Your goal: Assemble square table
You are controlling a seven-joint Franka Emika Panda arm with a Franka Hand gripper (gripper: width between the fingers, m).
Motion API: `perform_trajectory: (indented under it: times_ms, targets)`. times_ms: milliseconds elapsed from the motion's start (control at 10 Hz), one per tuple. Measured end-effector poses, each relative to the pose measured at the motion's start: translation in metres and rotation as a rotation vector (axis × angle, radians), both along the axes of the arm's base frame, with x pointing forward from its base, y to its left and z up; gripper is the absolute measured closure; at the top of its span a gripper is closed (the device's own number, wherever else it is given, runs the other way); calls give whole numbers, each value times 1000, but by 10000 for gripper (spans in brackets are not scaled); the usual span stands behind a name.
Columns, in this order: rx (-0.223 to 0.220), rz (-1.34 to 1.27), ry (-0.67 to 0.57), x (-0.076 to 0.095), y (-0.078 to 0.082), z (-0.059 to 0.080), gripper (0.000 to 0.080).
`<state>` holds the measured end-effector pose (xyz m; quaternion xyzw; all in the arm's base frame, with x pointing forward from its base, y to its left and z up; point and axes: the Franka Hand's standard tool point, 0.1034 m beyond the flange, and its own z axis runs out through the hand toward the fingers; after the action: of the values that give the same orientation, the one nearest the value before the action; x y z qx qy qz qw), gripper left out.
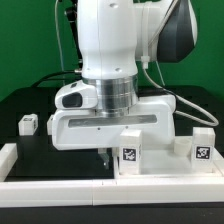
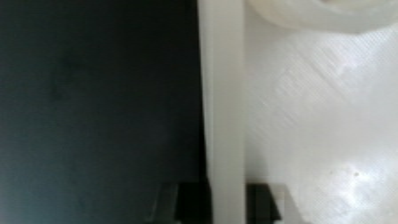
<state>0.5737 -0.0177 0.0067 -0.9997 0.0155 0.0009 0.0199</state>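
Note:
The white square slab (image 1: 165, 168) lies at the exterior view's lower right. In the wrist view its top face (image 2: 320, 120) and its upright side edge (image 2: 221, 100) fill the right half of the picture. My gripper (image 1: 103, 156) points straight down at the slab's edge nearer the exterior view's left. In the wrist view my gripper (image 2: 224, 205) has one dark fingertip on each side of that edge, pressed against it. Two tagged white legs (image 1: 130, 150) (image 1: 200, 148) stand at the slab. A third leg (image 1: 28, 123) stands apart at the exterior view's left. A rounded white shape (image 2: 311, 15) shows on the slab.
A long white border rail (image 1: 60, 186) runs along the front, and another (image 1: 8, 158) along the exterior view's left. The black table mat (image 1: 40, 150) lies beside the slab. A small rounded white shape (image 1: 178, 145) shows between the two legs.

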Motion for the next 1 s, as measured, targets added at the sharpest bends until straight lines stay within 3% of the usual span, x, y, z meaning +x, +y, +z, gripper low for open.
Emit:
perform_trajectory:
  times_ms: [700,1000]
  targets:
    - [0,5,0,0,-1,0,745]
    - [1,261,-8,-5,-28,2,744]
